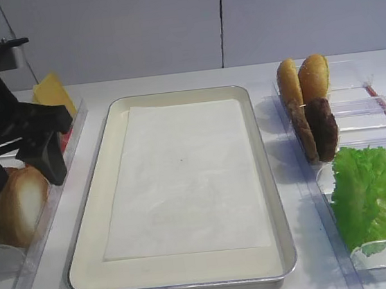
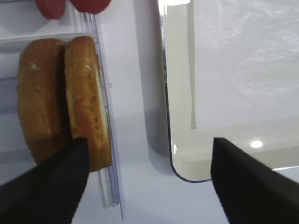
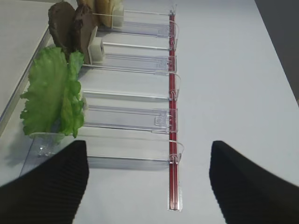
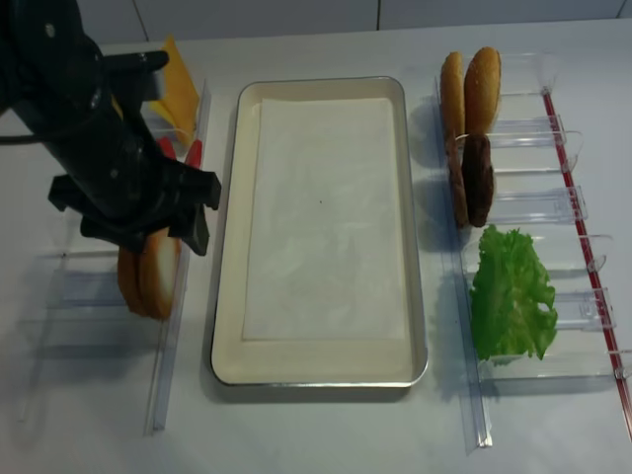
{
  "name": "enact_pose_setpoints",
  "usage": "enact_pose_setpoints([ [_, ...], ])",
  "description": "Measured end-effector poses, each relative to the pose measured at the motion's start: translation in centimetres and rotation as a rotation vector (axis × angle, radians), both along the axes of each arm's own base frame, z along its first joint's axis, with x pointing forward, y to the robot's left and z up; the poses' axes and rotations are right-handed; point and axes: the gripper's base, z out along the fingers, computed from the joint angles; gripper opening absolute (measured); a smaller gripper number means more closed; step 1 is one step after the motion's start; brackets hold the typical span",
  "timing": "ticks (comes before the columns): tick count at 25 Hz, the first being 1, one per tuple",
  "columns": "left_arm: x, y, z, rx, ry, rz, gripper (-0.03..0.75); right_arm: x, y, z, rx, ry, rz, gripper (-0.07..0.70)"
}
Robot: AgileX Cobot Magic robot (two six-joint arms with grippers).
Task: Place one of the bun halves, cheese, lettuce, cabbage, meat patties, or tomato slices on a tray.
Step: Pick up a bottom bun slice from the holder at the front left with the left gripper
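Two bun halves stand on edge in the left clear holder; the right one [image 2: 86,102] [image 1: 29,205] [image 4: 158,276] shows a whitish cut face. My left gripper [image 2: 147,182] [image 1: 22,171] [image 4: 153,237] hangs open just above them, one finger over the buns, the other over the holder's right edge, beside the tray [image 2: 180,154] [image 1: 276,198] [image 4: 420,296]. Nothing is between its fingers. The tray holds only its paper liner. My right gripper [image 3: 147,182] is open over bare table, near the lettuce [image 3: 51,93] [image 1: 376,193]. Cabbage is out of view.
Cheese [image 1: 53,91] and tomato slices [image 2: 51,7] sit farther back in the left holder. The right clear holder [image 3: 140,116] carries meat patties [image 1: 322,128] [image 3: 70,25] and an orange-golden bun pair [image 1: 304,79]. A red strip [image 3: 173,140] runs along its outer side.
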Motion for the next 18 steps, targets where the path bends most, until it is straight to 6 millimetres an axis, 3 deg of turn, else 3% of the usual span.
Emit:
enact_pose_setpoints([
  [6, -0.5, 0.2, 1.8, -0.013, -0.063, 0.0, 0.503, 0.0, 0.0, 0.0, 0.0, 0.0, 0.0, 0.533],
  [18, 0.9, 0.3, 0.0, 0.058, -0.017, -0.004, 0.497, 0.0, 0.0, 0.0, 0.0, 0.0, 0.0, 0.533],
])
